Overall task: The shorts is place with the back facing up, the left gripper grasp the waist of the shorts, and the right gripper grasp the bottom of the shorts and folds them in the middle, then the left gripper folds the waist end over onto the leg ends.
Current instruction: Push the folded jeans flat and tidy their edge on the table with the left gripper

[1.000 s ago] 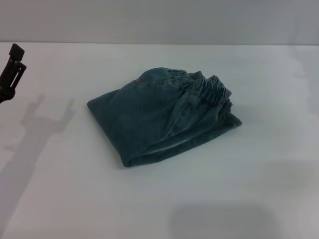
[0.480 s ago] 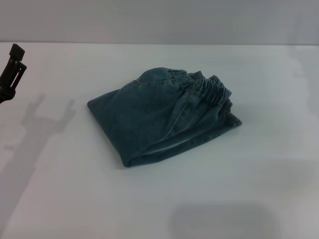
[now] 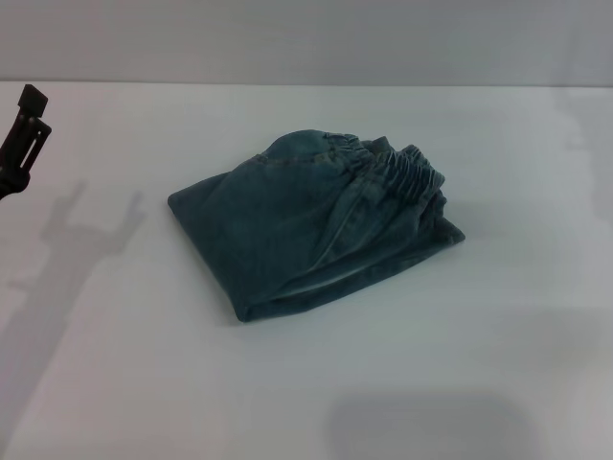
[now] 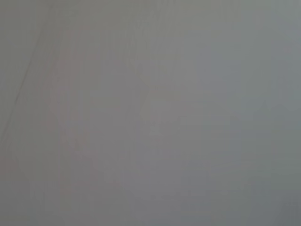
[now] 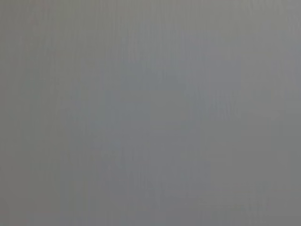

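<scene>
The shorts [image 3: 306, 225] lie folded into a compact blue denim bundle at the middle of the white table in the head view. The waist of the shorts [image 3: 402, 172], a gathered elastic band, rests on top at the bundle's far right end. The leg ends are tucked beneath and hidden. My left gripper [image 3: 24, 129] is open and raised above the table, well away from the cloth and holding nothing. The right gripper is out of view. Both wrist views show only plain grey surface.
The white table [image 3: 479, 383] runs to a grey wall at the back. Arm shadows fall across the table's left side and near its front edge.
</scene>
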